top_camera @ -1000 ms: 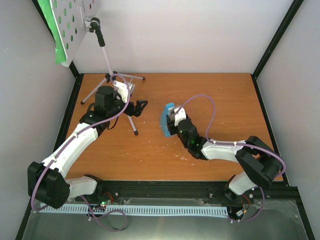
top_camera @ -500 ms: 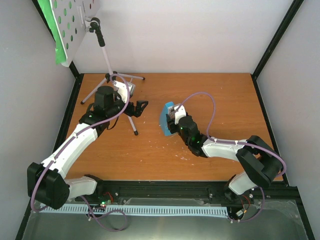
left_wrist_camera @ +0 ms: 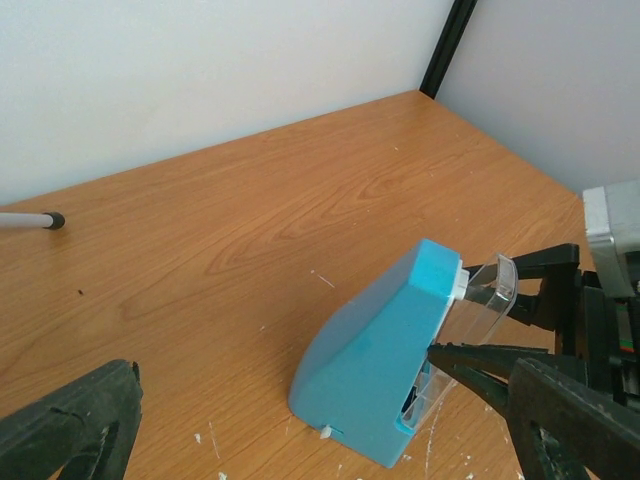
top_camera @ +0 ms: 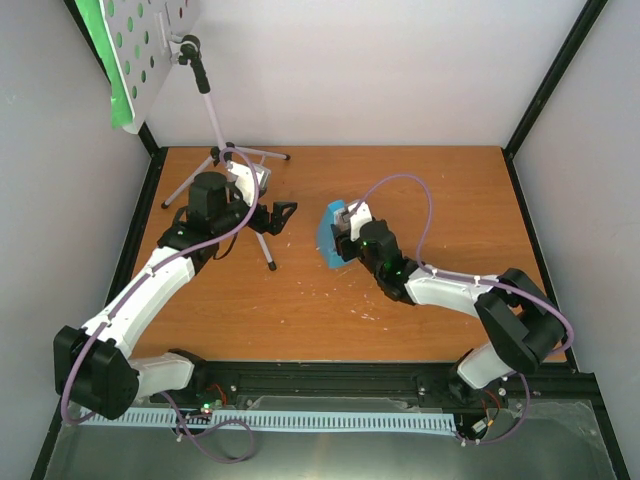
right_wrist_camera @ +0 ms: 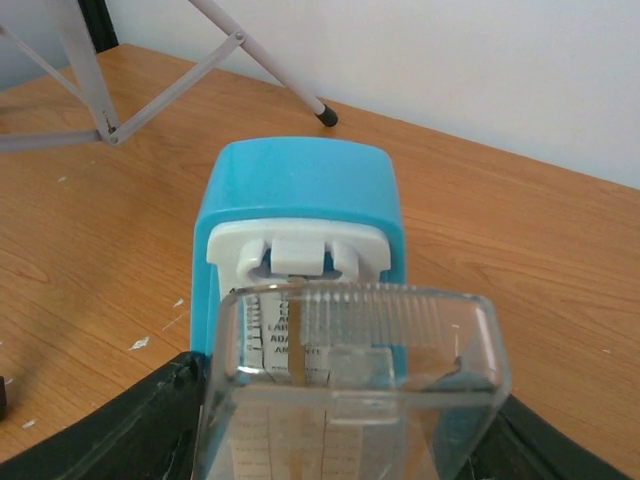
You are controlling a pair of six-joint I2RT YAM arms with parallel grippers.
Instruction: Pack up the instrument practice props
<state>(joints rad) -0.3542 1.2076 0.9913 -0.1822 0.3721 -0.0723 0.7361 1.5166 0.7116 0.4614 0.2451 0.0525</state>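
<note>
Since the right gripper [top_camera: 345, 232] grasps the metronome [top_camera: 328, 242] by its clear cover [right_wrist_camera: 350, 390], that may unclip; the left gripper [top_camera: 278, 214] is released.

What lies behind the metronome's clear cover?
Through the cover, a white scale with printed markings and the blue metronome body show. Fingers of the right gripper hide the lower corners.

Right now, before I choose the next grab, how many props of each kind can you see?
Silver music stand: 1
Blue metronome: 1
Green sheet-music page: 1 (no red page in view)
Total: 3
</note>
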